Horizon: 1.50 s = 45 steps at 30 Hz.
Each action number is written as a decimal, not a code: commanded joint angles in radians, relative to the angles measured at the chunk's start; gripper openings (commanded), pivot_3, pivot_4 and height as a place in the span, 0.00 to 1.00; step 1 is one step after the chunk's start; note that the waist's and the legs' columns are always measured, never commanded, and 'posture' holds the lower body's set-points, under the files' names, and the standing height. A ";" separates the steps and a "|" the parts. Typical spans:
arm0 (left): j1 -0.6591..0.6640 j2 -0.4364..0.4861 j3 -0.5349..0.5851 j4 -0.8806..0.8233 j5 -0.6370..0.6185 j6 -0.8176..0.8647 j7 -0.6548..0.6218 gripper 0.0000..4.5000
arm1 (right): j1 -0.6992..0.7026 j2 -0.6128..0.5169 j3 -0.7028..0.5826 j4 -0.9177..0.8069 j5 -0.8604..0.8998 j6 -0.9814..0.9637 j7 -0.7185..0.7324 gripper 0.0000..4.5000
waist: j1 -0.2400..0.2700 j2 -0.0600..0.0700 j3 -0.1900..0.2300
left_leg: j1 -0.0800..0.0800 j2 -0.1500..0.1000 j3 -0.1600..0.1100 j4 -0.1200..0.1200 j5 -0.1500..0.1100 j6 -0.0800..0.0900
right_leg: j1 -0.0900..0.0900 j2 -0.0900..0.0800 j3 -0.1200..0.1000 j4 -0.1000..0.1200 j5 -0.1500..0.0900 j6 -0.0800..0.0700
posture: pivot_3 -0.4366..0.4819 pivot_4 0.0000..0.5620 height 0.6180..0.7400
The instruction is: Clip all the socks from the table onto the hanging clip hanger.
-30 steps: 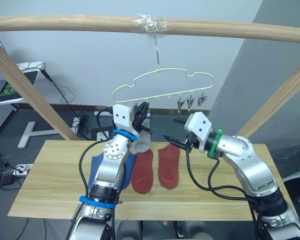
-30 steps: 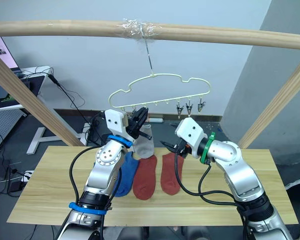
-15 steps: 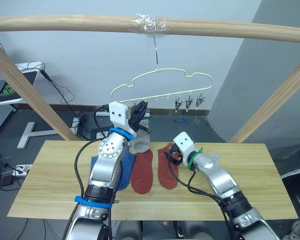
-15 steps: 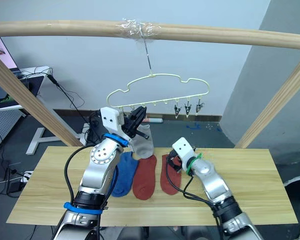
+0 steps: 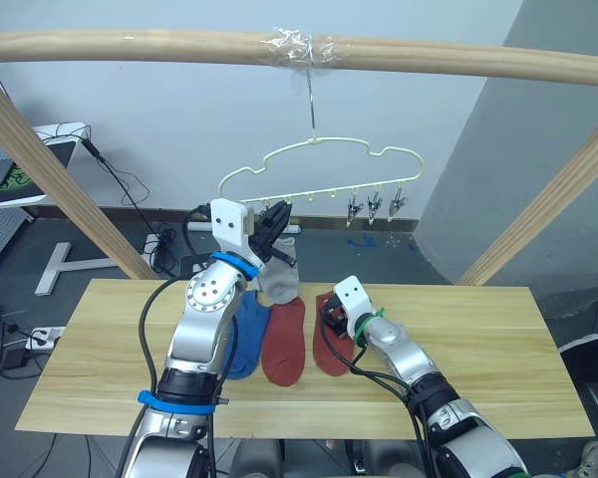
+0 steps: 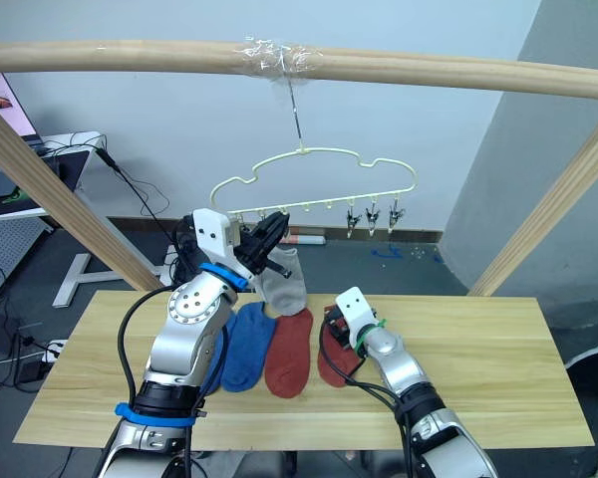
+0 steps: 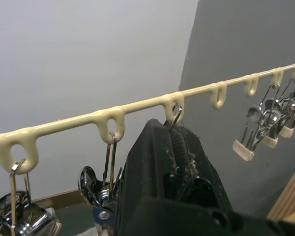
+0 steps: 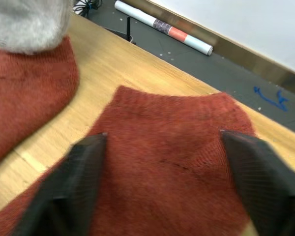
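Now, right gripper jaws wide over rust-red sock; left gripper at clip hanger

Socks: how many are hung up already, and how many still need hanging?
Almost none are done. One grey sock dangles under the clip hanger, by the left gripper; whether a clip grips it, I cannot tell. The right gripper has open fingers over a rust-red sock on the table. A second rust-red sock and two blue socks lie waiting.
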 commanded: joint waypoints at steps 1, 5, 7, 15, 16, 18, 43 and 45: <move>-0.010 0.014 0.029 -0.049 -0.055 0.030 -0.035 0.00 | 0.026 -0.008 -0.007 0.004 -0.005 0.008 0.010 0.49 | 0.000 0.000 0.000 | 0.000 0.000 0.000 0.000 0.000 0.000 | 0.000 0.000 0.000 0.000 0.000 0.000 | 0.51 0.31 0.75; -0.016 0.019 0.045 -0.060 -0.100 0.077 -0.059 0.00 | 0.040 -0.008 0.004 -0.035 -0.012 -0.005 0.029 0.15 | 0.000 0.000 0.000 | 0.000 0.000 0.000 0.000 0.000 0.000 | 0.000 0.000 0.000 0.000 0.000 0.000 | 0.51 0.32 0.75; -0.019 0.024 0.055 -0.070 -0.130 0.105 -0.076 0.00 | 0.055 -0.013 0.025 -0.093 -0.023 -0.018 0.049 0.03 | 0.000 0.000 0.000 | 0.000 0.000 0.000 0.000 0.000 0.000 | 0.000 0.000 0.000 0.000 0.000 0.000 | 0.51 0.32 0.75; -0.026 0.052 0.097 -0.105 -0.251 0.206 -0.139 0.00 | 0.052 -0.034 0.112 -0.488 -0.059 0.078 0.132 0.01 | -0.004 0.000 0.000 | -0.001 0.001 -0.002 0.000 0.000 0.000 | -0.001 0.001 -0.001 0.000 0.000 0.000 | 0.50 0.32 0.75; -0.027 0.054 0.098 -0.108 -0.259 0.214 -0.142 0.00 | 0.041 -0.035 0.118 -0.507 -0.062 0.091 0.138 0.01 | -0.003 0.000 0.000 | -0.001 0.001 -0.002 0.000 0.000 0.000 | -0.001 0.001 -0.001 0.000 0.000 0.000 | 0.50 0.32 0.75; -0.028 0.059 0.099 -0.118 -0.271 0.231 -0.146 0.00 | 0.014 -0.033 0.127 -0.539 -0.066 0.114 0.143 0.01 | -0.002 0.000 0.000 | -0.001 0.000 -0.003 0.000 0.000 0.000 | 0.000 0.001 -0.002 0.000 0.000 0.000 | 0.49 0.32 0.75; -0.022 0.081 0.082 -0.182 -0.293 0.324 -0.138 0.00 | -0.133 0.050 0.083 -0.641 -0.013 0.227 0.116 0.01 | -0.002 0.000 0.000 | -0.002 0.000 -0.003 -0.001 0.000 0.000 | 0.000 0.000 -0.002 -0.002 0.000 0.000 | 0.49 0.31 0.75; -0.019 0.069 0.106 -0.189 -0.333 0.358 -0.126 0.00 | -0.134 0.053 0.080 -0.640 -0.009 0.228 0.117 0.01 | -0.002 0.000 0.000 | -0.002 0.000 -0.003 -0.001 0.000 0.000 | -0.001 0.000 -0.002 -0.002 0.000 0.000 | 0.49 0.31 0.75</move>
